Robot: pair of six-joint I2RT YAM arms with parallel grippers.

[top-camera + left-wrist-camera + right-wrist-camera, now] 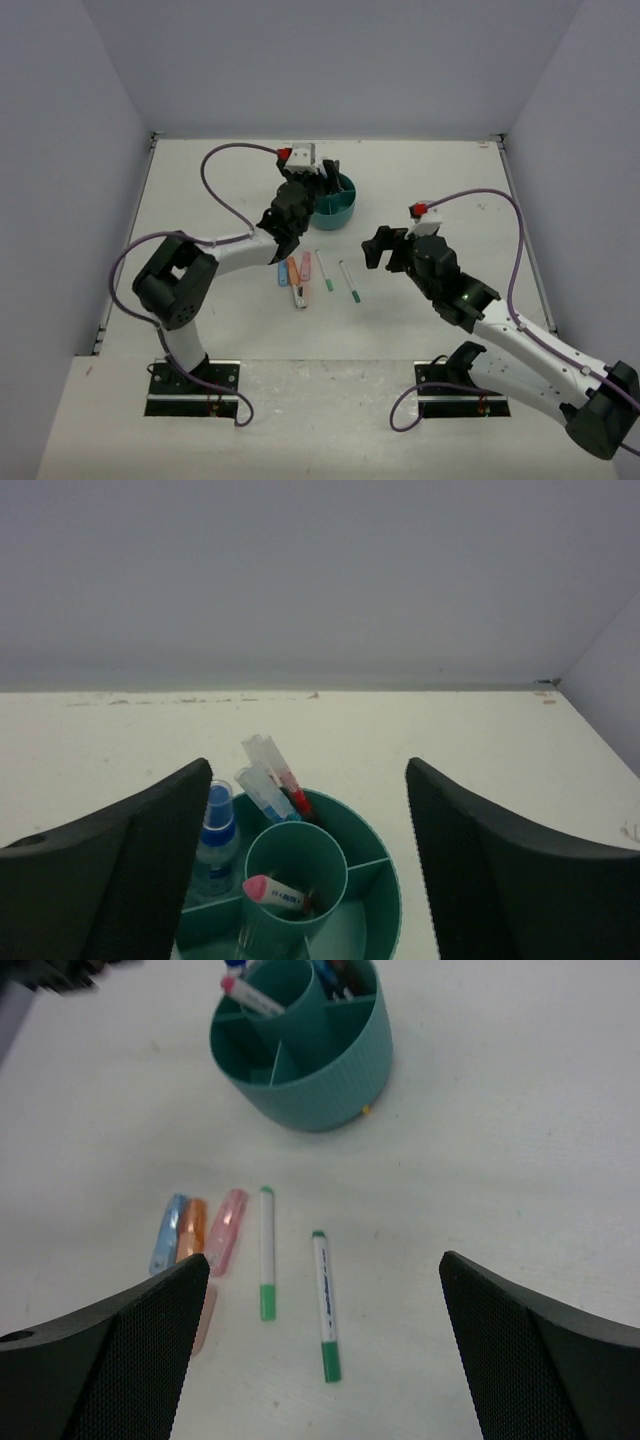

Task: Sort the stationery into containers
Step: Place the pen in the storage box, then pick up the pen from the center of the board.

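So, nearest the arm bases, the right gripper (325, 1256) hangs over the leftovers with its fingers spread wide and nothing in them, I'd guess lining up its next pick. Under it on the desk (520, 1160) lie two green-capped pens (267, 1250), side by side but not touching. Just left of them a blue marker (165, 1235), orange marker (190, 1228) and pink marker (228, 1225) are bunched together. Further back sits the teal organiser (320, 1080), with a pink-capped pen (272, 892) leaning in its central cup and a blue-capped bottle (215, 825) in a side compartment. The left gripper (308, 765) hovers right above it, fingers apart and empty, which looks like a sensible height for dropping things in.
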